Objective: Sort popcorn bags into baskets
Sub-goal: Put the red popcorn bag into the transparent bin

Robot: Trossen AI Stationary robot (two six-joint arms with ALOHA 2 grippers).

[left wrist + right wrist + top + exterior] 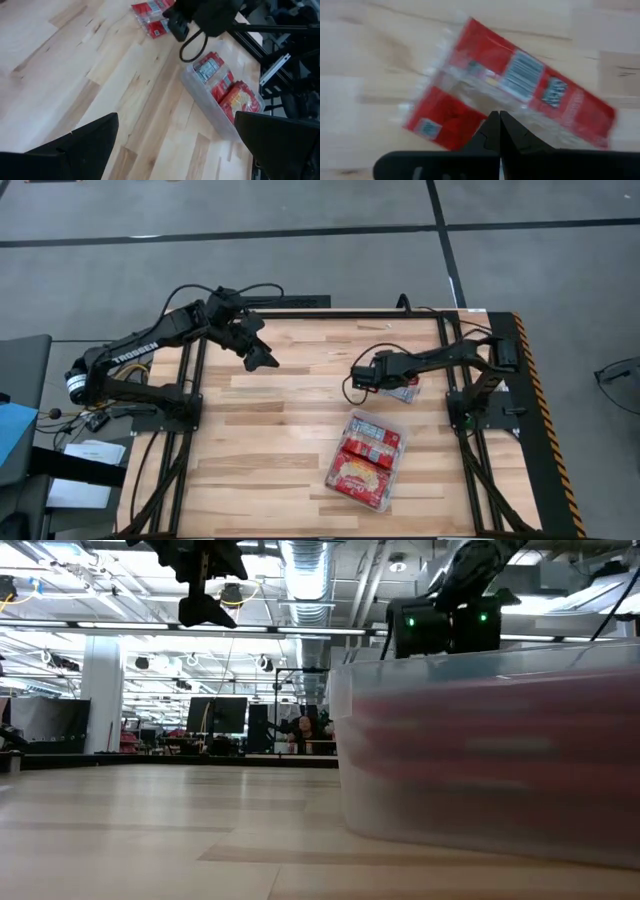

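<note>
A red popcorn bag (520, 85) with a white barcode label lies flat on the wooden table at the right of centre (403, 391). My right gripper (500, 117) is shut, and its tips stand over the bag's near long edge. The clear plastic tray (392, 448) stands near the table's front and holds several red bags (360, 470). My left gripper (262, 360) hangs open and empty, high above the table's left centre; its two fingers frame the left wrist view (175, 150). My right gripper points down at the popcorn bag's long edge (485, 112) with shut fingers. I cannot tell whether the tips touch the bag. The bag lies on the table.
Bare wood lies between the two arms and at the table's left half (280, 440). The tray's wall (480, 750) fills the right of the low view and hides my right gripper's fingers there. Black frame rails (520, 410) run along the table's sides.
</note>
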